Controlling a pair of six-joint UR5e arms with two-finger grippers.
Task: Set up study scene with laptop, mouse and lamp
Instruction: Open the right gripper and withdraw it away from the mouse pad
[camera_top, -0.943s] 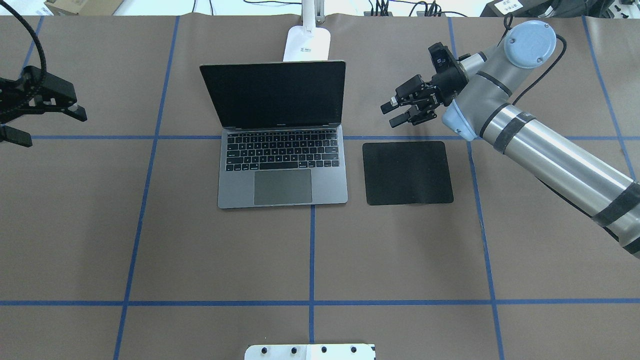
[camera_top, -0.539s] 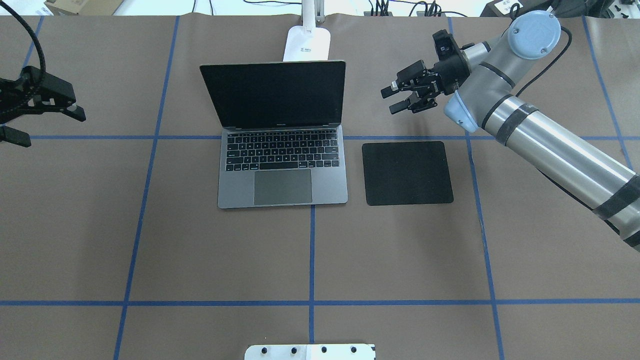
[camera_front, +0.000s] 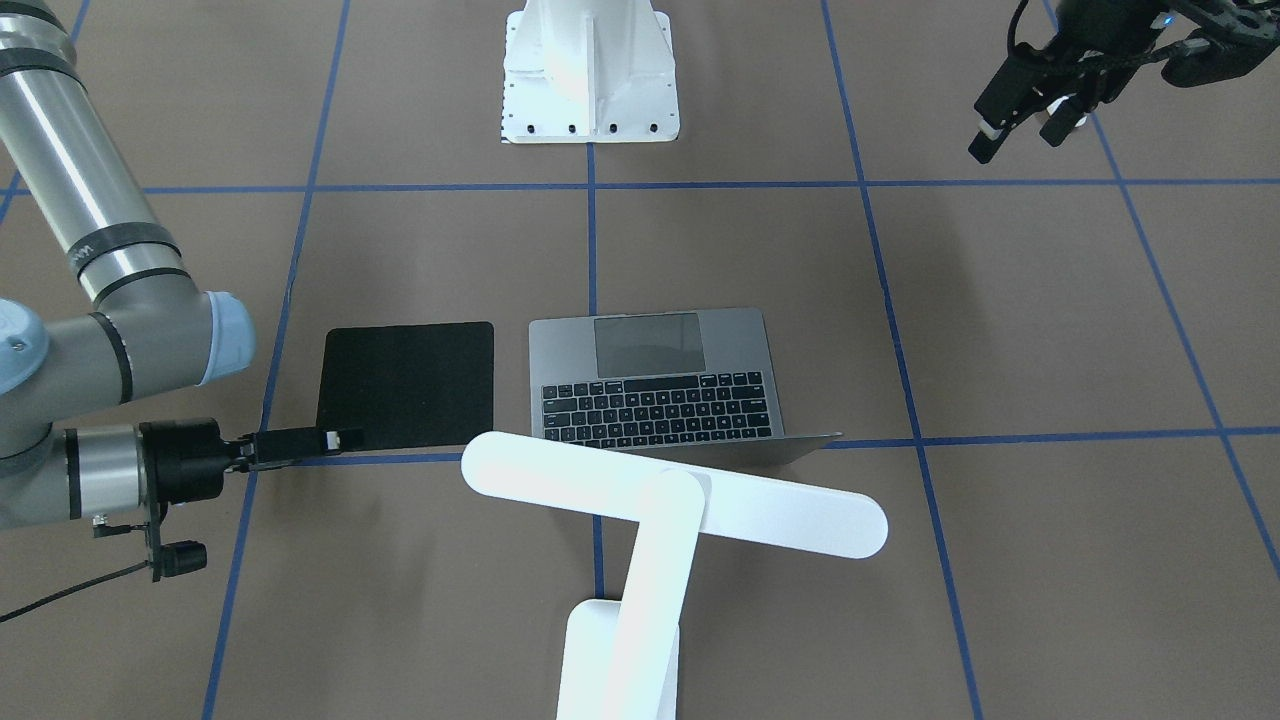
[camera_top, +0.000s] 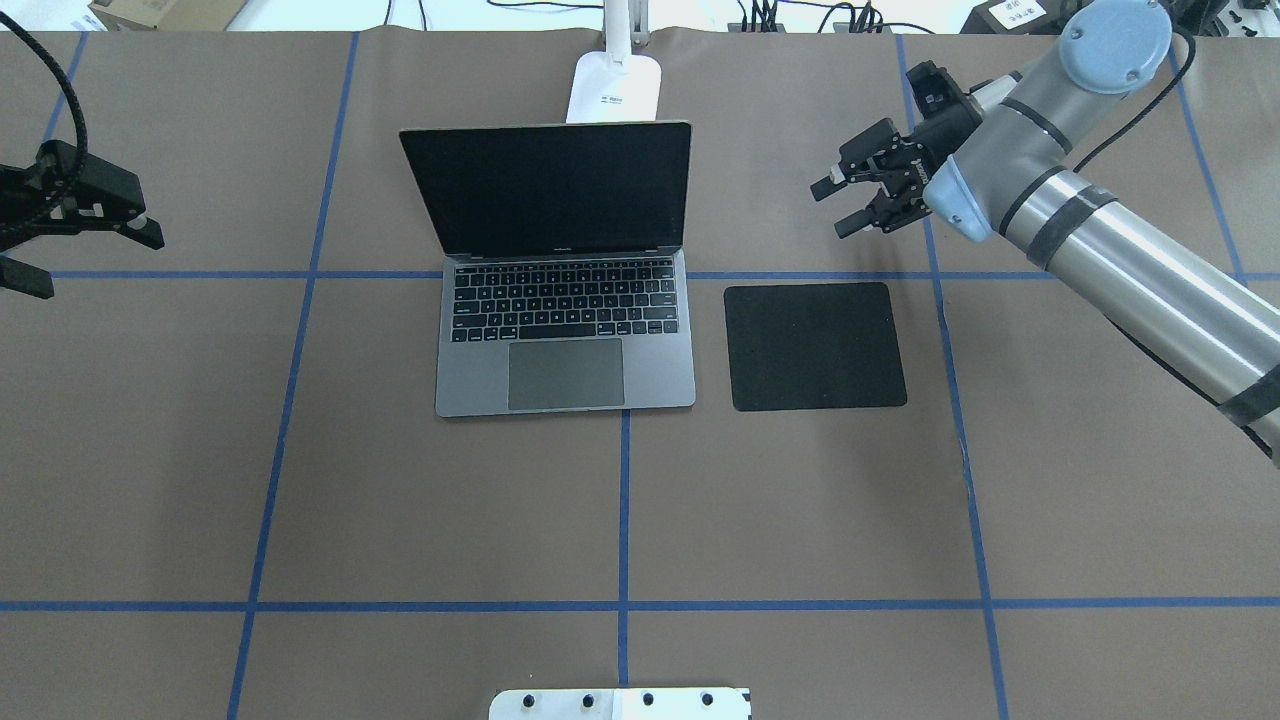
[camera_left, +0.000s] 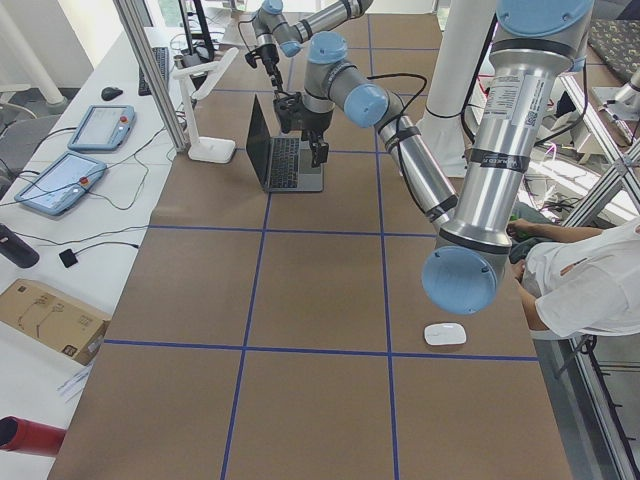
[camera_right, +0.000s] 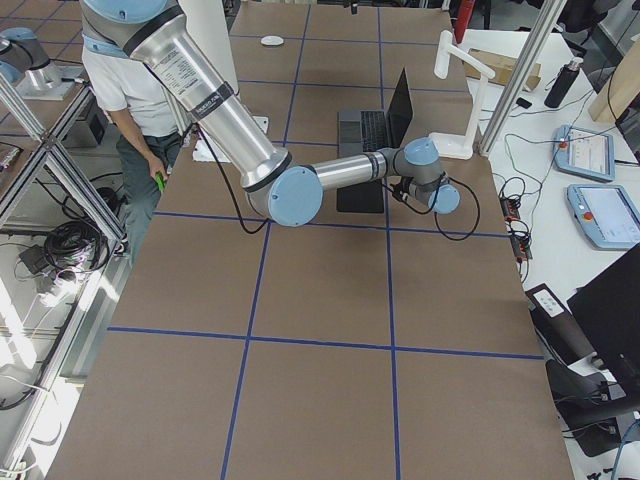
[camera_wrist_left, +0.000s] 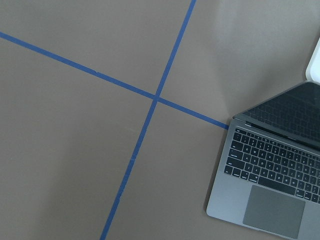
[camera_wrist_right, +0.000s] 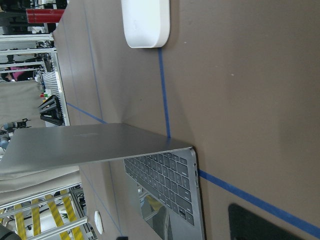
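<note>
A: Largest entry first?
B: The laptop (camera_top: 565, 300). It is open in the middle of the table with its keys toward the robot. Your hazard is the raised lid, a tall thin wall. I judge that an arm sweeping low across it could fold it back or shove the whole machine.

A: Next?
B: The lamp (camera_front: 760, 510). Its base is just behind the lid and its bar head stands high behind the laptop. You can tell from these views that head and lid do not touch. It looks top-heavy, so a nudge to its arm may tip it onto the screen.

A: Third?
B: Black pad (camera_top: 815, 345), just beside the laptop on the robot's right. The mouse is not on it. It is thin, so a dragged fingertip could slide it.

A: The tools?
B: Right gripper (camera_top: 835, 208): fingers parted, holding nothing, hovering beyond the pad's far corner. Left gripper (camera_front: 1018, 142): likewise spread and empty, well apart from the laptop on its other side.

A: Smallest?
B: The mouse (camera_left: 444, 334). It lies near the robot's edge of the table toward its left end, well apart from the pad. Expect your trouble here. It is smooth and rounded, so it will likely squirt out of a two-finger pinch. Its way to the pad runs past the laptop, and a person (camera_left: 590, 285) is close by that edge
</note>
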